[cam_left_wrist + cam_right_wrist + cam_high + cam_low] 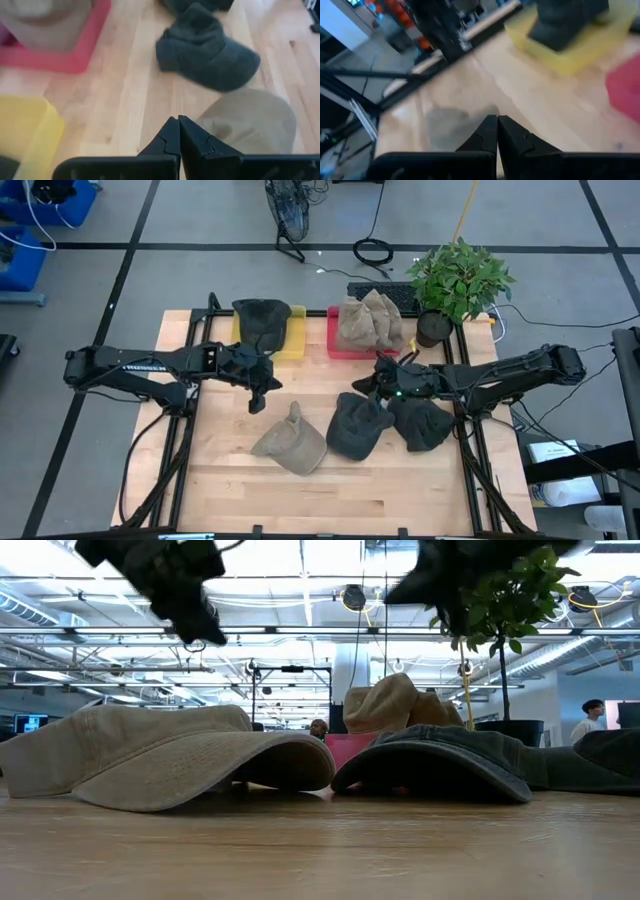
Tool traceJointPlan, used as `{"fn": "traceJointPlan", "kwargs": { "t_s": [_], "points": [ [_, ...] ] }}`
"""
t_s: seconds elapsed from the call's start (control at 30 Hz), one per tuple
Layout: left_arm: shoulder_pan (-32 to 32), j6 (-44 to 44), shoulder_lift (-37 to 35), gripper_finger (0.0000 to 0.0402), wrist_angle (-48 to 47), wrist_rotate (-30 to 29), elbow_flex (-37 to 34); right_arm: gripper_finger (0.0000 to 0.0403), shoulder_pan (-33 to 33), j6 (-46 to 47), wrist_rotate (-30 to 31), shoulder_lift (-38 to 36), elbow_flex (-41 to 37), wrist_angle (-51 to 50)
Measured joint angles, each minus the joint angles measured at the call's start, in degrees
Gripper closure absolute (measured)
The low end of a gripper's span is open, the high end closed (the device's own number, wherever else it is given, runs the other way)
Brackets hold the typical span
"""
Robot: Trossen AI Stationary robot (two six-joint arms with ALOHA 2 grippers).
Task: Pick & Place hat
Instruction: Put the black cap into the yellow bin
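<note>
A tan hat lies crown-up on the table, brim on the wood. Right of it lie a dark hat and a second dark hat. Another dark hat sits in the yellow tray. Tan hats are piled in the red tray. My left gripper hovers shut above bare wood, left of and beyond the tan hat. My right gripper hovers shut above the first dark hat's far edge.
A potted plant stands at the table's far right corner, with a keyboard behind the red tray. Black frame rails run along the table's left and right sides. Bare wood fills the near part of the table.
</note>
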Motion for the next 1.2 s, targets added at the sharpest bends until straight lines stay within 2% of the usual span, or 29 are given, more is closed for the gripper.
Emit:
{"fn": "traceJointPlan", "kwargs": {
  "t_s": [0.1,0.2,0.37,0.47,0.53,0.67,0.83,1.0,1.2],
  "points": [
    [0.69,-1.06,-0.9,0.0398,2.31,1.47,-3.53,0.0403,1.41,-1.23,1.68,3.7,6.41,-1.49],
    [0.6,-1.46,-2.16,0.0399,2.95,3.22,-6.12,0.0403,2.61,-0.18,1.72,8.74,14.25,-10.28],
    [-0.6,-0.29,-3.48,0.0397,3.34,4.08,-7.67,0.0403,5.25,9.17,1.64,17.98,28.68,-39.29],
    [-1.61,0.08,-3.7,0.0399,3.45,4.3,-7.67,0.0403,8.86,20.06,1.58,21.85,35.22,-58.99],
    [-2.25,0.06,-3.87,0.0396,3.7,5.35,-7.67,0.0403,11.82,28.44,1.53,23.0,36.87,-65.55],
    [-3.46,1.37,-3.82,0.0394,3.51,5.54,-7.64,0.0403,17.05,43.0,1.91,23.07,35.57,-67.56],
    [-3.53,3.75,-3.82,0.0394,4.14,5.53,-7.64,0.0402,21.03,56.72,6.22,22.51,32.16,-67.94],
    [-3.2,5.2,-3.82,0.0395,5.61,5.56,-7.64,0.0377,22.25,63.43,5.91,22.4,28.81,-67.55],
    [-3.18,3.95,-3.82,0.039,5.74,5.54,-7.64,0.0312,22.26,65.33,2.26,22.37,22.72,-65.63]
  ]
}}
